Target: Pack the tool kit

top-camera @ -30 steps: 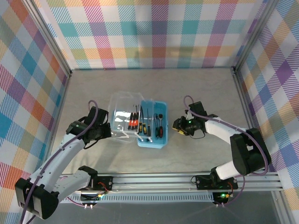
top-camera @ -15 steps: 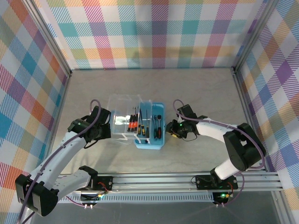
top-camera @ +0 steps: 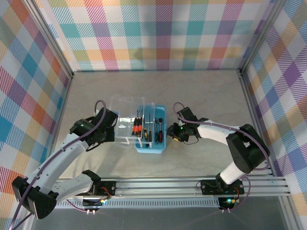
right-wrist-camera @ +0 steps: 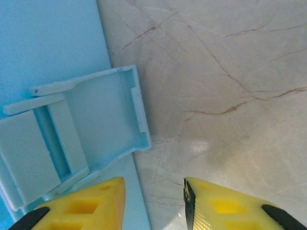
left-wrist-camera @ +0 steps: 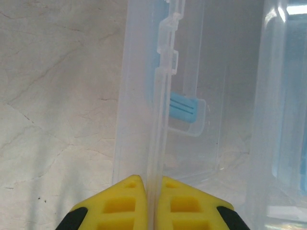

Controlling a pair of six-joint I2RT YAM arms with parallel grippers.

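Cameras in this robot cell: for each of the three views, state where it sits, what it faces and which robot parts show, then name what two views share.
Top external: above and behind, looking down on the table; both arms, left gripper, right gripper.
Left wrist: on that wrist, facing the lid edge pinched by its yellow fingers.
Right wrist: on that wrist, facing down at the case, its latch and table; fingers apart.
Shared: top and left wrist both show the lid.
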